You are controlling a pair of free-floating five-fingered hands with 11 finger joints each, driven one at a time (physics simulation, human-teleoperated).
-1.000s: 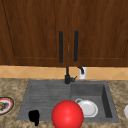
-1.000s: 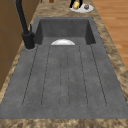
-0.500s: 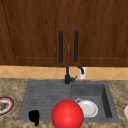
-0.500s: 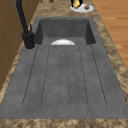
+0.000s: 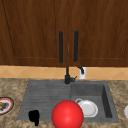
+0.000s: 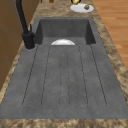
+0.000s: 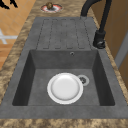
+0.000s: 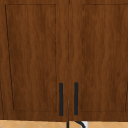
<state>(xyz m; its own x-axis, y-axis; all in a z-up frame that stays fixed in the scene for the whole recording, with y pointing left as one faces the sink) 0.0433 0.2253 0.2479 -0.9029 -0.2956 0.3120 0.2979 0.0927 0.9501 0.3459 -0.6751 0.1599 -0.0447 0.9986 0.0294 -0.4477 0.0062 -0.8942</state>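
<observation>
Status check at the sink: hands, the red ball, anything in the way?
Left hand low, at the drainboard's front edge. Red ball right of it, apart. White plate in the basin behind the ball.

My left hand [image 5: 34, 116], solid matte black, a gripper with claw-like fingers, no arm or wrist behind it, no markings, cables or screws to be made out on its dark surface
</observation>
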